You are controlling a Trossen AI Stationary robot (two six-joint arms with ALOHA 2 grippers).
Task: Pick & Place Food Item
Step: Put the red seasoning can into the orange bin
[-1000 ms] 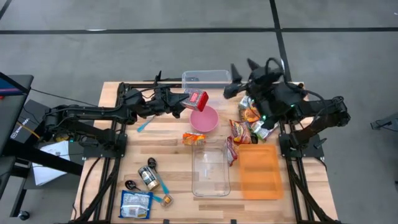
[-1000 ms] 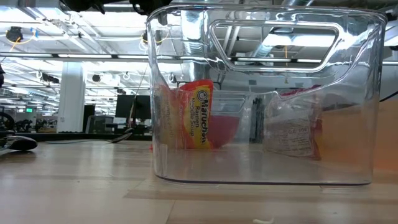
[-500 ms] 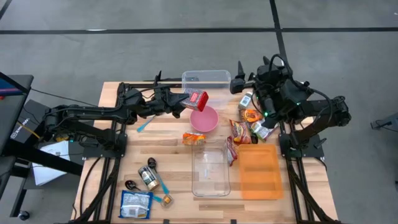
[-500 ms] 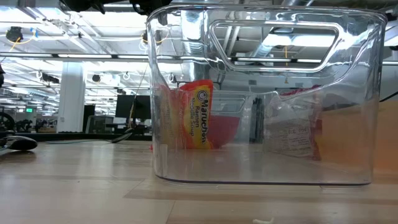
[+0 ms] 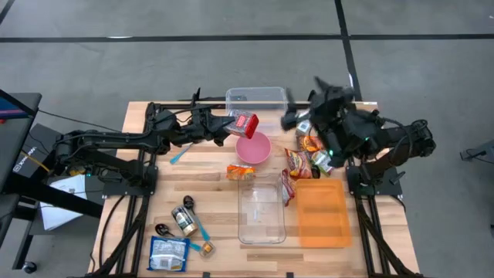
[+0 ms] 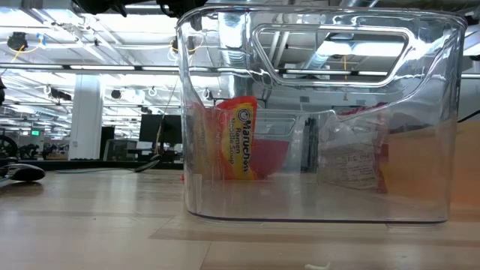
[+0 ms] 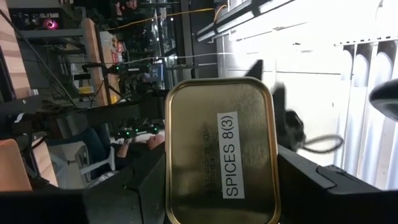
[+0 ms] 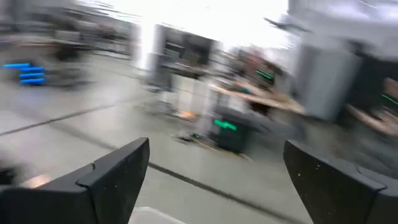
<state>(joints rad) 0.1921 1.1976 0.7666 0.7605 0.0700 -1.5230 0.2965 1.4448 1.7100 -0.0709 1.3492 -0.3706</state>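
Left claw [image 5: 231,126] grips a red spice tin [image 5: 245,124] just above the pink bowl [image 5: 253,147]; right claw [image 5: 296,120], wide open and empty, hovers right of the bowl.

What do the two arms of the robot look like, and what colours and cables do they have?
Both arms are black and jointed, with black cables along them. The left arm is long and slim; its base is black. The right arm shows small green lights. Each gripper has two broad, dark, flat fingers.
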